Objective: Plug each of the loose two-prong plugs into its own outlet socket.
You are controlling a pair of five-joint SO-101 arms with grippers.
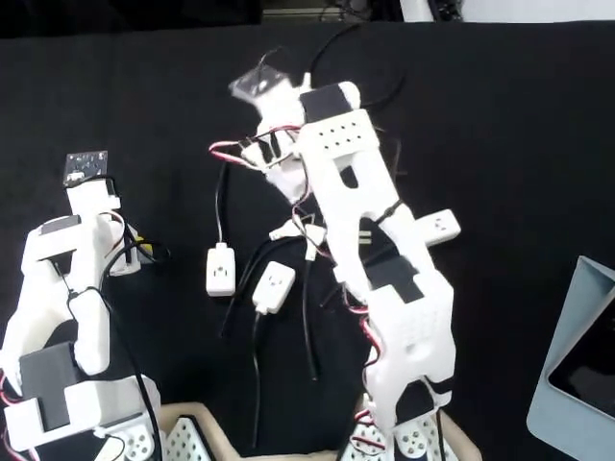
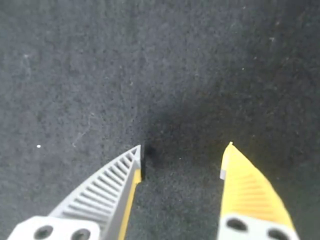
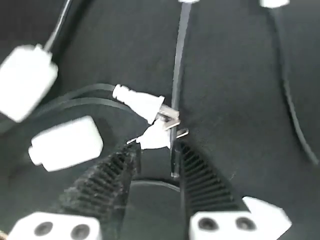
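Note:
Two white two-prong plugs lie close together on the black cloth, one (image 3: 142,102) farther out and one (image 3: 156,137) at the tips of my right gripper (image 3: 156,148). That gripper is open, its black fingers (image 3: 200,175) straddling the nearer plug and a black cable (image 3: 176,75). Two white outlet sockets (image 3: 25,75) (image 3: 65,142) lie off to one side. From above, the sockets (image 1: 220,269) (image 1: 274,286) sit left of the right arm (image 1: 336,144), a third socket (image 1: 437,226) right of it, and the plugs (image 1: 293,230) under it. My left gripper (image 2: 185,147) is open over bare cloth.
A black cable trails from one socket toward the front edge, and the left socket's runs toward the back. A grey-blue bin (image 1: 577,365) stands at the right edge. The left arm (image 1: 67,288) is at the front left, clear of the sockets. The black cloth (image 1: 500,144) is bare at the back right.

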